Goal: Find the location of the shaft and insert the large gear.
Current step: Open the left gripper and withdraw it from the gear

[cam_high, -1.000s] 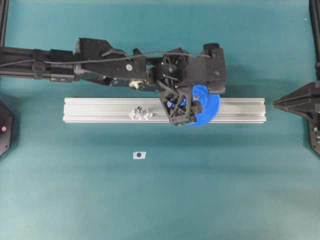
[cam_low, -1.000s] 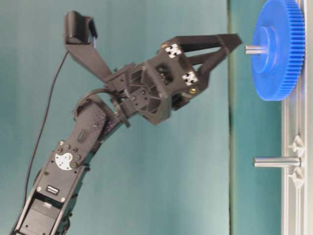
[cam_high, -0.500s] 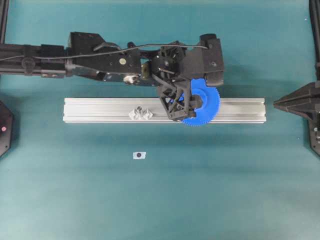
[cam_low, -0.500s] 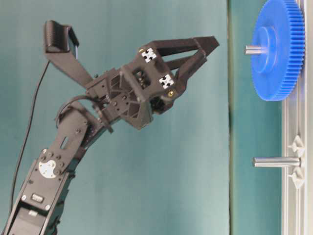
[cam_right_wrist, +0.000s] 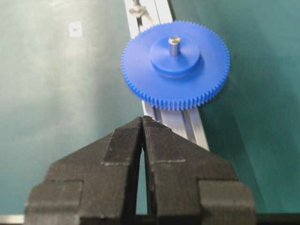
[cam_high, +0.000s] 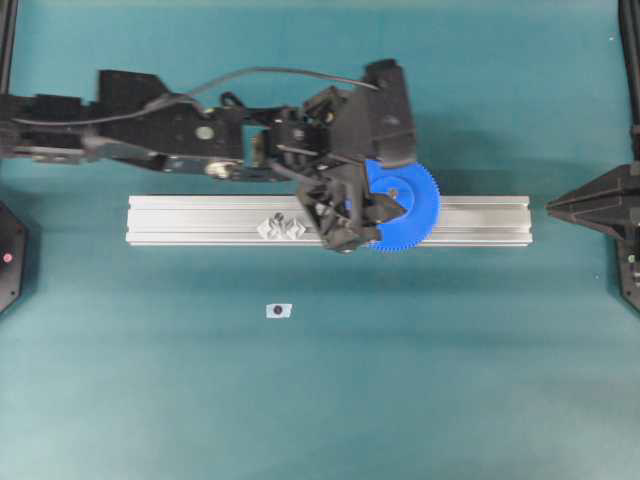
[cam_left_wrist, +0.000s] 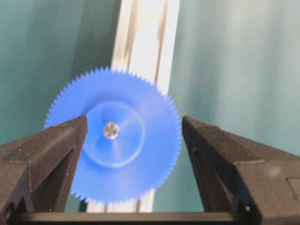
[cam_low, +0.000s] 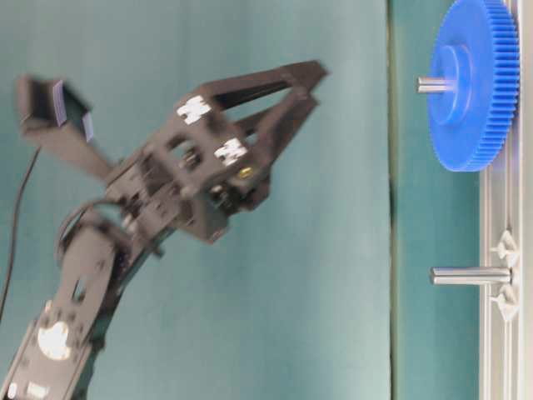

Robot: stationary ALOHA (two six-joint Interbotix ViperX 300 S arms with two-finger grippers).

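Observation:
The blue large gear sits on the shaft on the aluminium rail, and the peg's grey tip pokes through the hub. My left gripper hangs open well clear of the gear and touches nothing. In the left wrist view the gear and the shaft show between the spread fingers of the left gripper. My right gripper is shut and empty, parked off the rail's right end.
A second bare peg stands on the clear mount further left on the rail. A small white tag with a dark dot lies on the teal mat in front of the rail.
The left gripper, still open, has risen higher above the gear and shifted only slightly sideways. The gear stays on the shaft. The right gripper has not moved.

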